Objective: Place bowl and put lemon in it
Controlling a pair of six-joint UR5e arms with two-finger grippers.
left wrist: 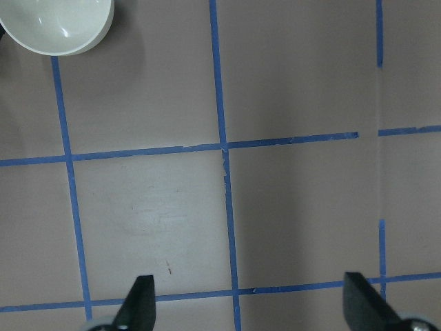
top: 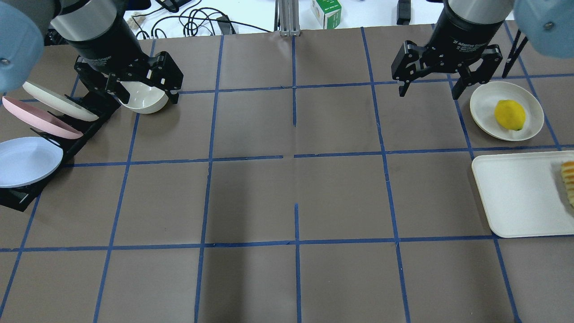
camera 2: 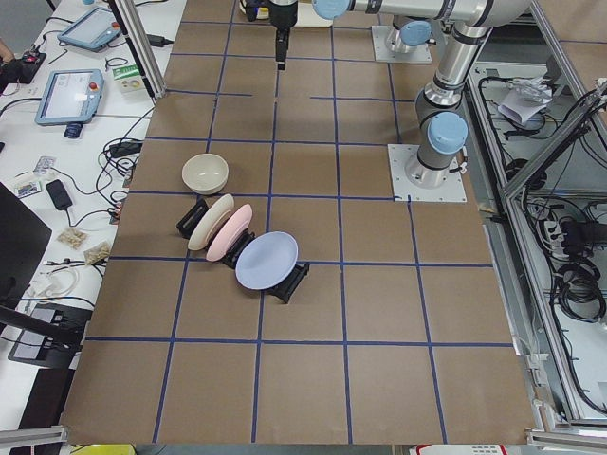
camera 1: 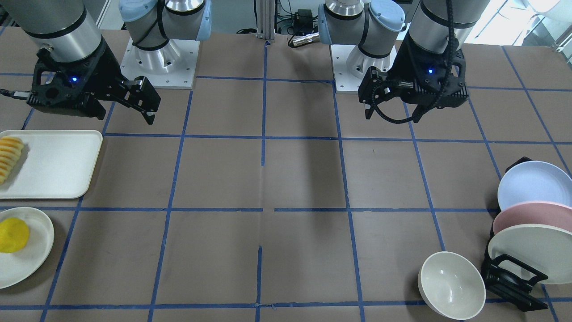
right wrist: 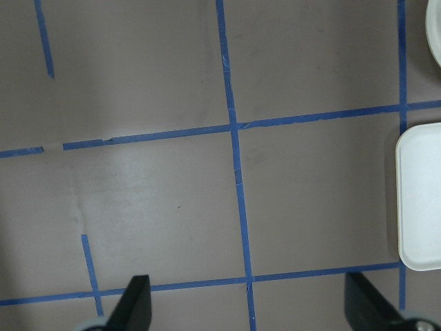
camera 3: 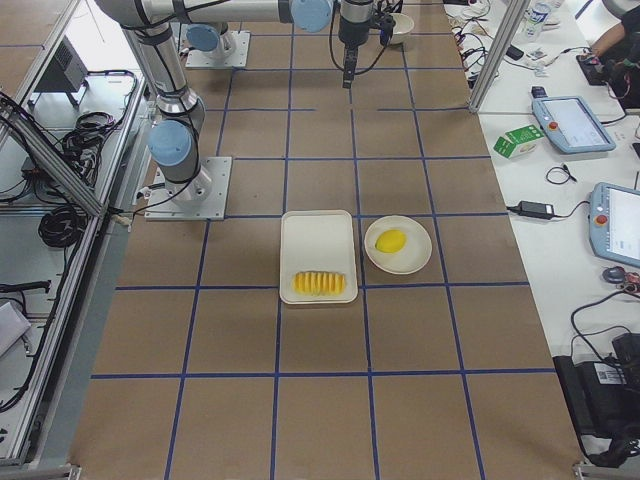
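exterior front-facing: left gripper point(camera 1: 393, 118) hangs upper right, jaws wide and empty; bowl point(camera 1: 451, 285) lower right, well apart. right gripper point(top: 428, 95) likewise spread, empty; lemon point(camera 1: 13, 235) lower left.

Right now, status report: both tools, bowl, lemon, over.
Left tool open, empty. Right tool open, empty. Bowl on table, beside plate rack. Lemon on round plate, not yet picked.

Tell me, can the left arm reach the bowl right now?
Probably yes: the left gripper is open and empty, and the bowl sits uncovered, though the plate rack crowds one side.
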